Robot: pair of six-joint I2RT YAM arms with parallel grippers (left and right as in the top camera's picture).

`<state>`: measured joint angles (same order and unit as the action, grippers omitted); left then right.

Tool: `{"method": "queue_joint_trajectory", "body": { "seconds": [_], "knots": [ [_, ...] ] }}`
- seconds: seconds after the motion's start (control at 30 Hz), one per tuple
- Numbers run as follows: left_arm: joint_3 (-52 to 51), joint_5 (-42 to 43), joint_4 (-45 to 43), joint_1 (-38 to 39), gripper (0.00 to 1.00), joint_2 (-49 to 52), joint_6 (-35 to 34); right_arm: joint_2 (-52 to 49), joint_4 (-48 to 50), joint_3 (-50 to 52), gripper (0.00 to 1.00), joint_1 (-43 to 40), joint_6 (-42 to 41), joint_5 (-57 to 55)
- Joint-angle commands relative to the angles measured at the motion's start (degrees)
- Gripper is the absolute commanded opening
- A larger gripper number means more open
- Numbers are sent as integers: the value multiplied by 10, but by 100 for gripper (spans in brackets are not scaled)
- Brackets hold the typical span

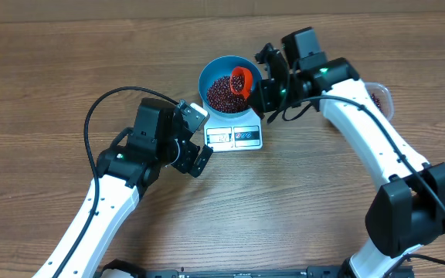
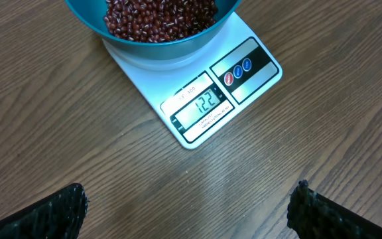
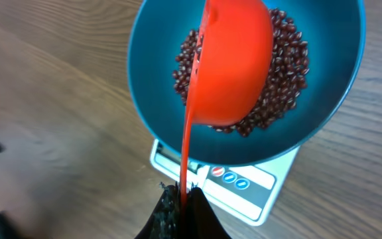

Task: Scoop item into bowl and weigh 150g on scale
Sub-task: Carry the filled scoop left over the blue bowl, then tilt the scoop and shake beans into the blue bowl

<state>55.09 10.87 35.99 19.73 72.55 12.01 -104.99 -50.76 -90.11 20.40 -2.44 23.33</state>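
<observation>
We found the bowl [image 1: 216, 66] sitting on the far part of the scale [image 1: 236, 137], with the beans [image 1: 222, 94] heaped inside it, well below the rim. The scale's display edge stuck out clear of the bowl toward the left hand [image 1: 198, 137], and it read 122 in the left wrist view.

The right hand [image 1: 266, 76] was clamped shut on the thin handle of a red scoop [image 1: 242, 79]. The scoop was tipped on its side inside the bowl's rim, above the beans. We could not tell whether it touched them.

The left hand was spread wide and gripped nothing. It hung near the scale's left corner, apart from it, with bare table [image 1: 52, 77] between its fingers and all along the scale's front edge.

A clear tub [image 1: 380, 96] holding more beans showed partly behind the right forearm, well apart from the scale. The table left of the bowl lay open.
</observation>
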Motion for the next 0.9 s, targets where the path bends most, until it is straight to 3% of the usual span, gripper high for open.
{"method": "queue_joint_trajectory", "body": {
  "seconds": [0.0, 0.5, 0.87],
  "knots": [
    [-2, -4, 0, -2, 99, 3, -7, 12, 10, -19, 4, 19, -6, -101],
    [-2, -4, 0, -2, 100, 3, -7, 12, 46, -19, 4, 98, 36, -297],
    [-2, -4, 0, -2, 100, 3, -7, 12, 51, -19, 4, 110, 44, -313]
  ]
}}
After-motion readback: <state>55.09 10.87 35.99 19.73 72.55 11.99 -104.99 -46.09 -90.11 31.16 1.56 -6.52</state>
